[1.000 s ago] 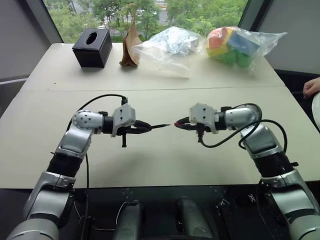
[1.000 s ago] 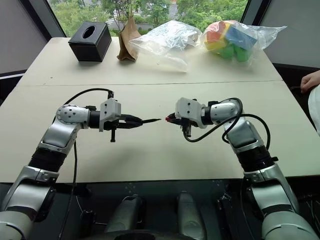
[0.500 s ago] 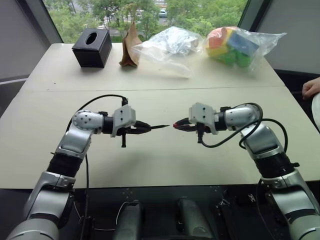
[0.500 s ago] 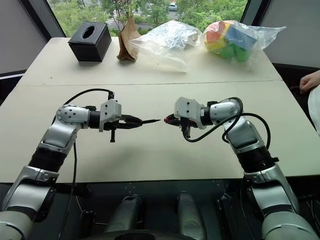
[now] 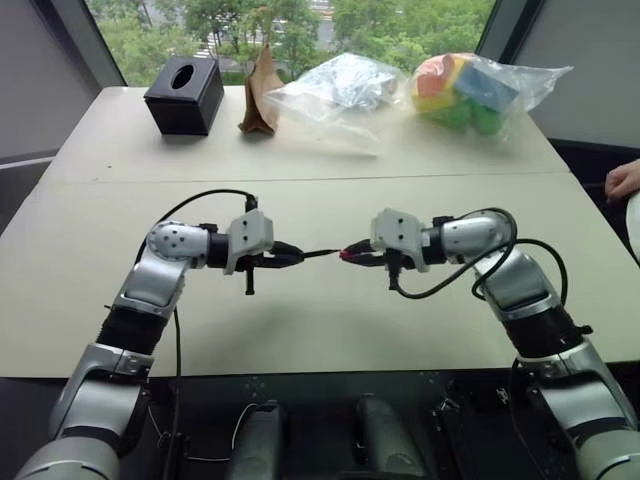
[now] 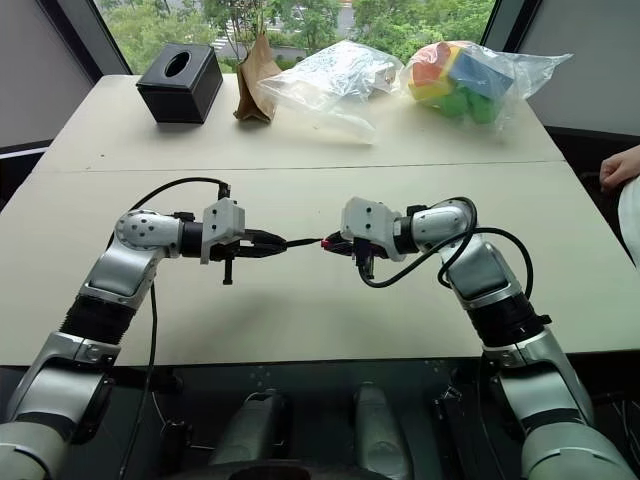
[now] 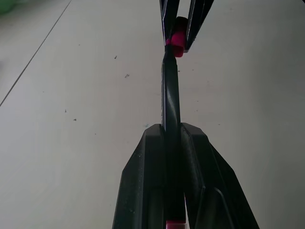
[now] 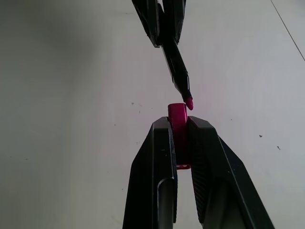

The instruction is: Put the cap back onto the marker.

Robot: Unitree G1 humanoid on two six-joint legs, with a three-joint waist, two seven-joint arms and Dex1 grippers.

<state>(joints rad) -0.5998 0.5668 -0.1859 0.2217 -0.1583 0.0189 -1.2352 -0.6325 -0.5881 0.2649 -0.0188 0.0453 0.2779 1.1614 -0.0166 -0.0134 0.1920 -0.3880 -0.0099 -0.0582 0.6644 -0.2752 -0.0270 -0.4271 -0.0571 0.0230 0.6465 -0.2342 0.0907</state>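
Marker tip met cap above the tabletop [image 5: 320, 320].
We saw the left end effector [image 7: 172, 138] pinching the marker [image 7: 170, 100], its tip at the mouth of the cap [image 8: 177, 119] pinched by the right end effector [image 8: 180, 125].

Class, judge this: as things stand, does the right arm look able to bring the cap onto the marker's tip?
Probably yes: the cap sits just short of the marker tip with nothing between, though the tip looks slightly off-centre.

Soft daylight from the far window [image 5: 300, 25]; faint shadows, sharp head views.
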